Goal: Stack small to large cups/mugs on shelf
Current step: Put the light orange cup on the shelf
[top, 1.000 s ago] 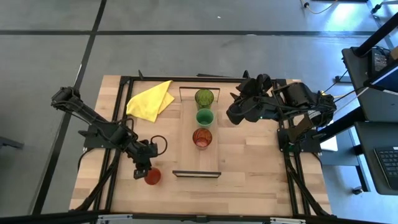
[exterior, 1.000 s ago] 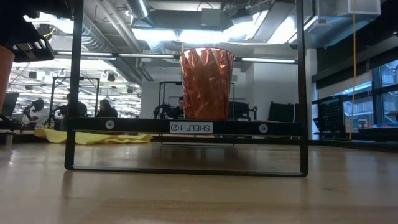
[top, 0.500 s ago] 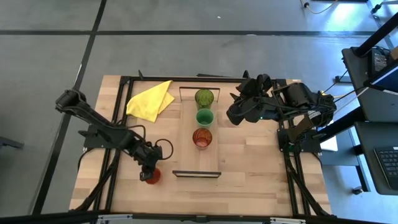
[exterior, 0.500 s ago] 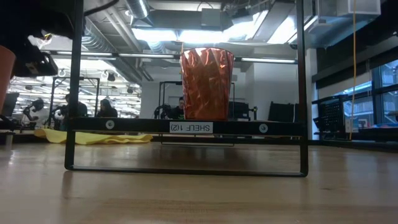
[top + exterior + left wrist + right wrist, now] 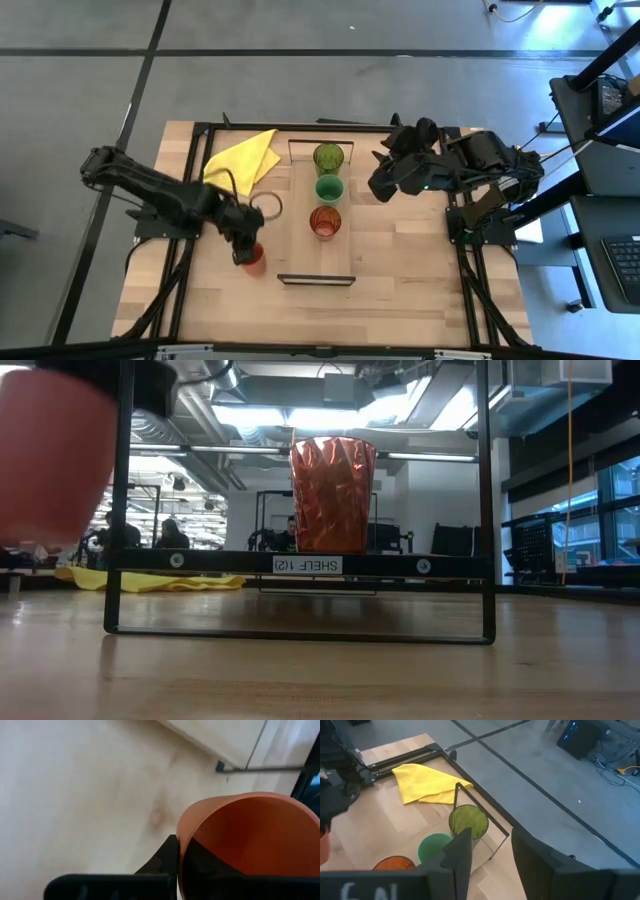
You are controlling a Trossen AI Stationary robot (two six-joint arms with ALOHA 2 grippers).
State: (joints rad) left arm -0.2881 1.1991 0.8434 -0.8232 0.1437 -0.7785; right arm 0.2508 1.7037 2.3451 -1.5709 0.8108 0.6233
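One smooth orange-red cup sits clamped in the left claw, left of the shelf; right claw gapes empty.

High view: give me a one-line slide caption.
Left end effector carries the orange-red cup toward the shelf holding three cups.

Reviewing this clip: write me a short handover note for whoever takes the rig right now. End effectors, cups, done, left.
Left end effector: shut on the orange-red cup, carried above the tabletop, left of the shelf.
Right end effector: open, empty, waiting right of the shelf.
On the shelf, in a row: olive-green cup, bright green cup, red-brown ribbed cup.
Done: three cups placed, smallest picked up.
Left: set the orange-red cup on the bare end of the shelf, in front of the ribbed one.
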